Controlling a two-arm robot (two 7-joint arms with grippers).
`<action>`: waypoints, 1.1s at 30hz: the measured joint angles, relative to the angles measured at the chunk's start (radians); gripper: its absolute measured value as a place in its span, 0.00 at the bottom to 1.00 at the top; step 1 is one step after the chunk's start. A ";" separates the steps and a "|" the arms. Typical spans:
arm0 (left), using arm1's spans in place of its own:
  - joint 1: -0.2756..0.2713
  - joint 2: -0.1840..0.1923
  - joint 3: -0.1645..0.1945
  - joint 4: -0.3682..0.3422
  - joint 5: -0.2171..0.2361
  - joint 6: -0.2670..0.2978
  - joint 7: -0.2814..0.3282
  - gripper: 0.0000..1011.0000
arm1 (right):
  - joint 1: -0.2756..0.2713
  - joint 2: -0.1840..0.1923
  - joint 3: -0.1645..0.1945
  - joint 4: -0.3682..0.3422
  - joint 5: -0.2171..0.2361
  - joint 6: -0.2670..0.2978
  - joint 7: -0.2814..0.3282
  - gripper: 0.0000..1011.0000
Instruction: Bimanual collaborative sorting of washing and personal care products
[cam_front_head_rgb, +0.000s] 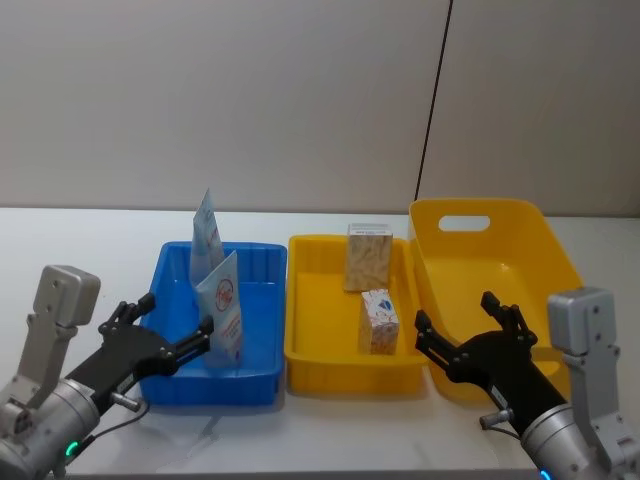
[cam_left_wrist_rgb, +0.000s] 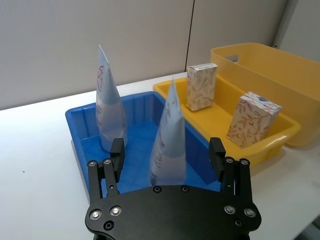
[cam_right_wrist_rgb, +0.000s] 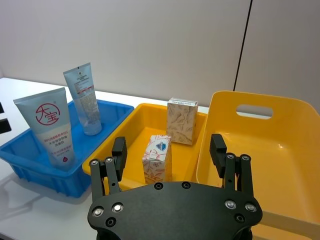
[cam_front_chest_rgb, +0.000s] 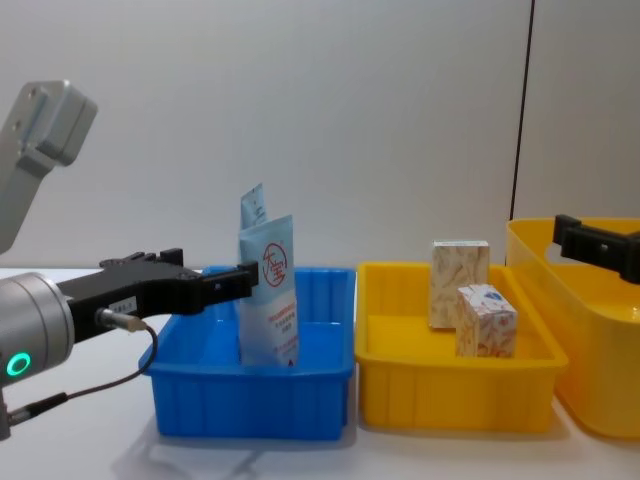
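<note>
Two pale-blue tubes with red print stand upright in the blue bin (cam_front_head_rgb: 262, 375): a near tube (cam_front_head_rgb: 222, 312) (cam_left_wrist_rgb: 168, 140) (cam_front_chest_rgb: 270, 300) and a far tube (cam_front_head_rgb: 206, 235) (cam_left_wrist_rgb: 107, 107). My left gripper (cam_front_head_rgb: 177, 315) (cam_left_wrist_rgb: 167, 150) is open at the bin's front left, with the near tube just ahead of its fingertips. Two beige patterned cartons stand in the yellow tray (cam_front_head_rgb: 330, 370): a rear carton (cam_front_head_rgb: 368, 257) (cam_right_wrist_rgb: 181, 121) and a front carton (cam_front_head_rgb: 378, 321) (cam_right_wrist_rgb: 157, 159). My right gripper (cam_front_head_rgb: 455, 313) (cam_right_wrist_rgb: 167, 146) is open over the near left part of the large yellow bin (cam_front_head_rgb: 520, 240), holding nothing.
The blue bin, the yellow tray and the large yellow bin (cam_right_wrist_rgb: 280, 145) stand side by side on a white table (cam_front_head_rgb: 80, 240). A grey wall rises behind them. Bare table lies left of the blue bin and in front of the containers.
</note>
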 joint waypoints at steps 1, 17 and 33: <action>-0.014 -0.005 -0.002 0.024 -0.004 -0.005 -0.012 0.99 | 0.000 0.000 0.000 0.000 0.000 0.000 0.000 0.99; -0.161 -0.057 0.004 0.259 -0.037 -0.042 -0.159 0.99 | 0.000 0.000 0.000 0.000 0.000 0.000 0.000 0.99; -0.241 -0.097 0.019 0.379 -0.067 -0.041 -0.248 0.99 | 0.000 0.000 0.000 0.000 0.000 0.000 0.000 0.99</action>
